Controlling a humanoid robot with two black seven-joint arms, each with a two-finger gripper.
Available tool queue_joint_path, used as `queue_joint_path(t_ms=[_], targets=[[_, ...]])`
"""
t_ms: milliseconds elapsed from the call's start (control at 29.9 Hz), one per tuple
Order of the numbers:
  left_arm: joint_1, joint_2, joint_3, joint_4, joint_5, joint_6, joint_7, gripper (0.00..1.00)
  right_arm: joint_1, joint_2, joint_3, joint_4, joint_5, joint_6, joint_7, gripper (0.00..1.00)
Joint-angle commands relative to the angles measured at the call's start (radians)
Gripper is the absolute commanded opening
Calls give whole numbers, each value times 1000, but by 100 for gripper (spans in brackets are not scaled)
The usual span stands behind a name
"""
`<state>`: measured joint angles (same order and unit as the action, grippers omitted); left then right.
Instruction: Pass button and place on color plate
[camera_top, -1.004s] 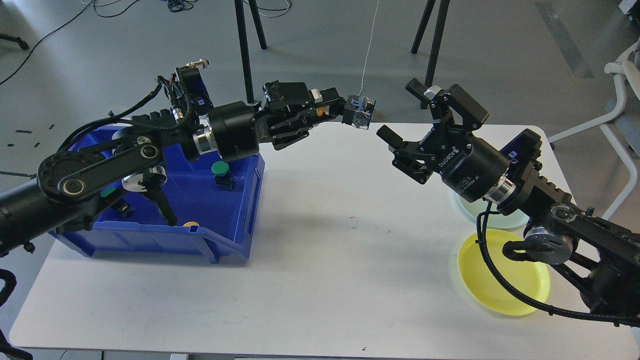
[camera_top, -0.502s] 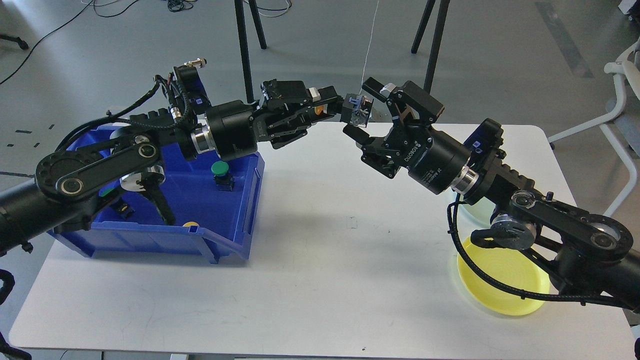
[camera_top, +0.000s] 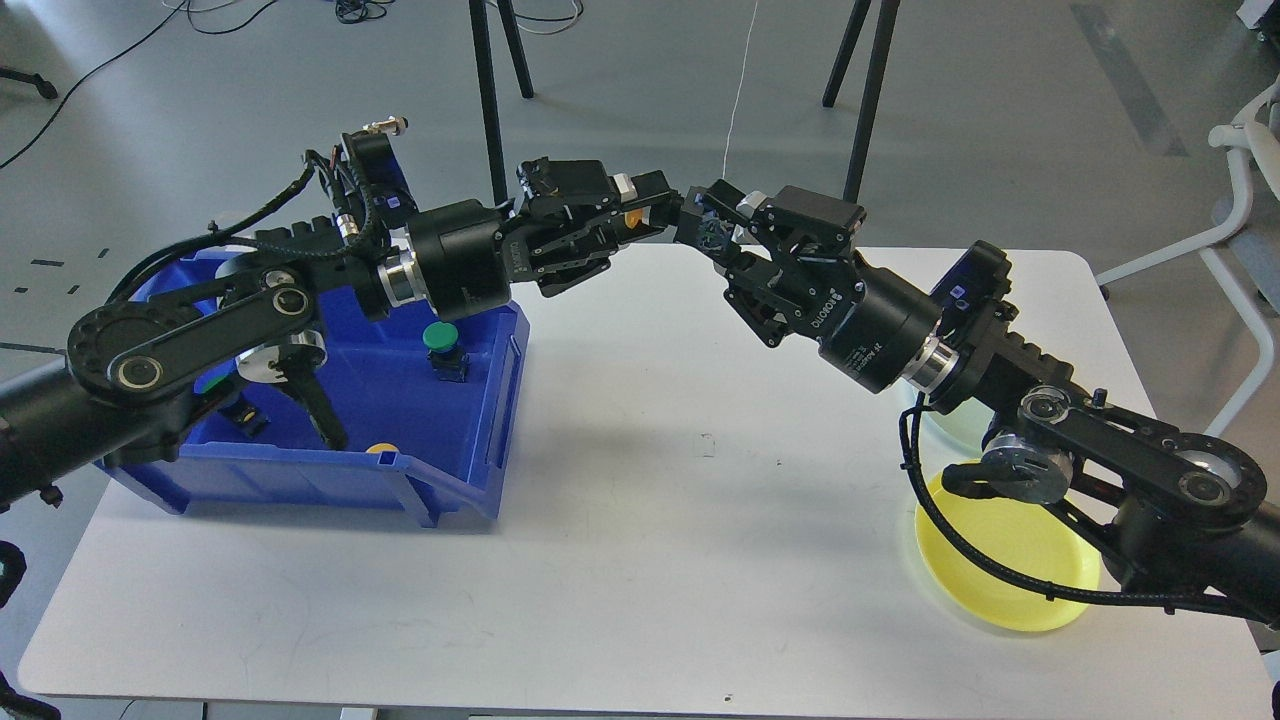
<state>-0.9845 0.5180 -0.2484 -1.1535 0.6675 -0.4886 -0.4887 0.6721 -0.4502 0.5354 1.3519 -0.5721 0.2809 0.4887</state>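
Yellow plate (camera_top: 1000, 560) at counter (camera_top: 640, 560) near-right corner; pale green plate (camera_top: 945, 425) behind it, so 2 plates; blue bin (camera_top: 400, 470) left edge w/ approx 3 spare buttons; far edge, mid-air: left gripper (camera_top: 672, 212) clamps button (camera_top: 700, 228), right gripper (camera_top: 728, 232) around it, closure unclear; early release = drop.
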Motion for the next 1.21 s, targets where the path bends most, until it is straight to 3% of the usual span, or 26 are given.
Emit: queue_joint_path(t_ms=[0, 100, 268, 402, 536, 669, 837, 1071, 1172], targets=[[1, -1, -2, 0, 0, 0, 0, 24, 0, -2, 0, 1, -2, 0, 0, 5], [3, -3, -5, 0, -14, 0, 0, 61, 1, -2, 0, 1, -3, 1, 0, 1], [1, 5, -3, 6, -34, 0, 0, 80, -14, -15, 9, 1, -2, -14, 0, 1], [-2, 34, -5, 8, -34, 0, 0, 82, -74, -79, 43, 13, 5, -51, 0, 0], [-13, 164, -22, 3, -13, 0, 0, 83, -222, -191, 118, 45, -9, -127, 0, 0], [-13, 307, -12, 6, 201, 0, 0, 83, -348, -333, 115, 108, -173, -357, 0, 0], [29, 395, 3, 18, 633, 136, 0, 82, -550, -450, 117, 153, -334, -558, 0, 0], [102, 383, 29, 296, 1040, 211, 0, 82, -738, -473, 115, 142, -463, -617, 0, 1], [116, 355, 29, 350, 1080, 245, 0, 82, -785, -476, 115, 128, -465, -617, 0, 1]])
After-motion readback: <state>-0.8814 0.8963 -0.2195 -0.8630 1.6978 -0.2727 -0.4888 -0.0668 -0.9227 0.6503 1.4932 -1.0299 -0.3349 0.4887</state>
